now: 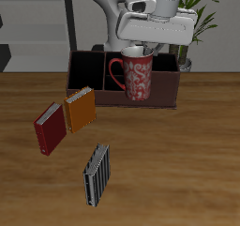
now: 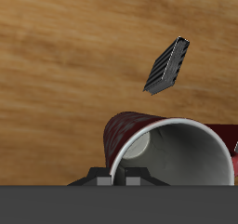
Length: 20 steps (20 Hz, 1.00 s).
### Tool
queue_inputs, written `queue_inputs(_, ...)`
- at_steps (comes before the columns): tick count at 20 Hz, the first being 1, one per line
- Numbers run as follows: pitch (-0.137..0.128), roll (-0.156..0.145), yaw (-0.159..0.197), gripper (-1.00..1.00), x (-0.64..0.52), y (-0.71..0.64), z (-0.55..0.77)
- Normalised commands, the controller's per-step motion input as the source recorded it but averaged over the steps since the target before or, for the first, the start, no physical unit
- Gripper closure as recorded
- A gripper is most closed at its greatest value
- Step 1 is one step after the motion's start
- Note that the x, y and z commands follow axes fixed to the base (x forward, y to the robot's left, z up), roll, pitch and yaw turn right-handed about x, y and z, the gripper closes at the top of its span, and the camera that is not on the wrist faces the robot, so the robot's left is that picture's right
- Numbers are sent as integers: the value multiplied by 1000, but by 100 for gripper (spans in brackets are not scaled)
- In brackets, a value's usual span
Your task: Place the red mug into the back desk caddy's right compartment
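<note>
My gripper [image 1: 139, 52] is shut on the rim of the red mug [image 1: 134, 77], which hangs upright with its handle to one side. The whole mug shows in front of the back desk caddy [image 1: 84, 75], a long, dark brown open box by the robot's base. It overlaps the wide right compartment [image 1: 164, 80]. I cannot tell whether it is above the compartment or just in front of it. In the wrist view the mug's white inside [image 2: 177, 158] and red wall [image 2: 125, 130] sit right by my gripper [image 2: 119, 177]. The caddy does not clearly show there.
A red book [image 1: 50, 128] and an orange book [image 1: 80, 109] stand tilted on the wooden table in front of the caddy's left end. A dark ribbed block [image 1: 97, 174] lies nearer the table's front edge; it also shows in the wrist view [image 2: 168, 66].
</note>
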Motion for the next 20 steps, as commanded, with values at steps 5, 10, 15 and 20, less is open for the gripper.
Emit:
queue_inputs(5,8,1,37,100,-639,-60,289)
queue_inputs(10,-5,-2,-21,100,-462,14,181)
queue_inputs(15,2,-47,-38,100,-338,-133,123)
queue_inputs(20,14,-40,-65,100,-249,-119,131)
